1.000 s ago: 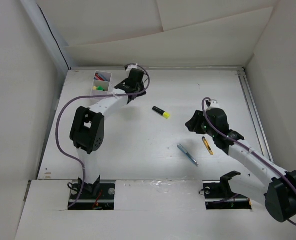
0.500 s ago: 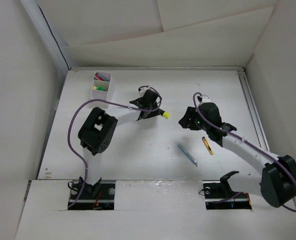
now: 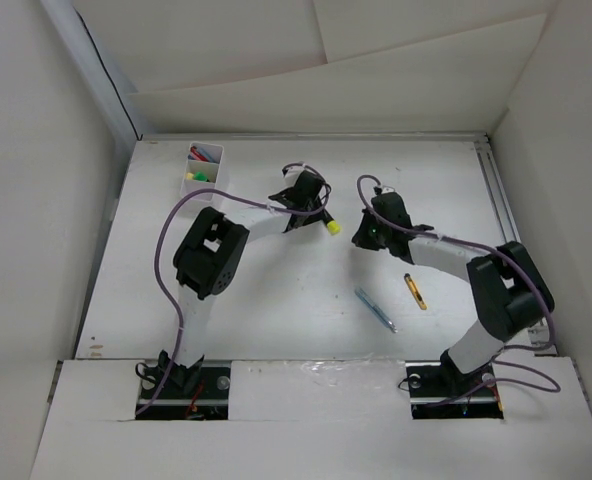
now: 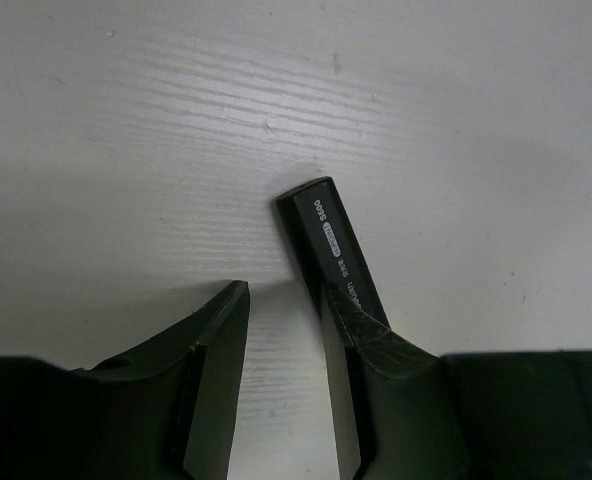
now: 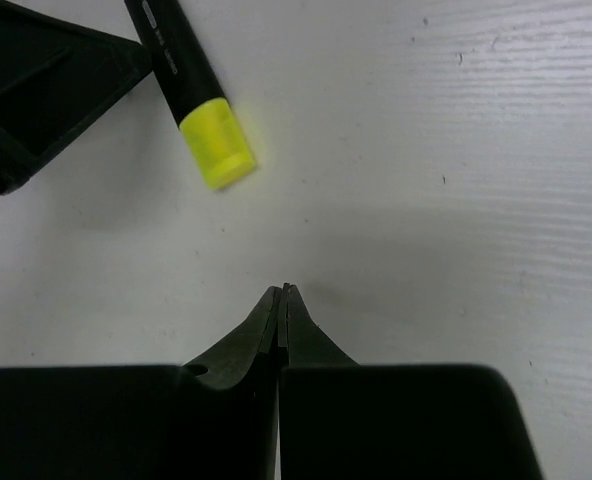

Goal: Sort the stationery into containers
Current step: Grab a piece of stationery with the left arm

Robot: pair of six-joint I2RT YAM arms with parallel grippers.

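Observation:
A black marker with a yellow cap (image 3: 328, 227) lies mid-table. My left gripper (image 3: 312, 210) is down over its black end. In the left wrist view the black barrel (image 4: 318, 228) runs along the outside of the right finger (image 4: 361, 340). The jaws stand apart with bare table between them (image 4: 284, 300). My right gripper (image 5: 284, 292) is shut and empty just right of the yellow cap (image 5: 217, 146), seen from above (image 3: 360, 233). The white container (image 3: 204, 166) at the back left holds red and green stationery. A grey-blue pen (image 3: 376, 310) and a yellow-and-black pen (image 3: 415, 291) lie nearer the front.
White walls close in the table on the left, back and right. A metal rail (image 3: 504, 220) runs along the right edge. The left arm's purple cable (image 3: 166, 230) loops over the left half of the table. Both arms meet near the middle.
The left arm swung from the container over to the marker. The right arm reached left toward the marker's yellow cap and its jaws closed.

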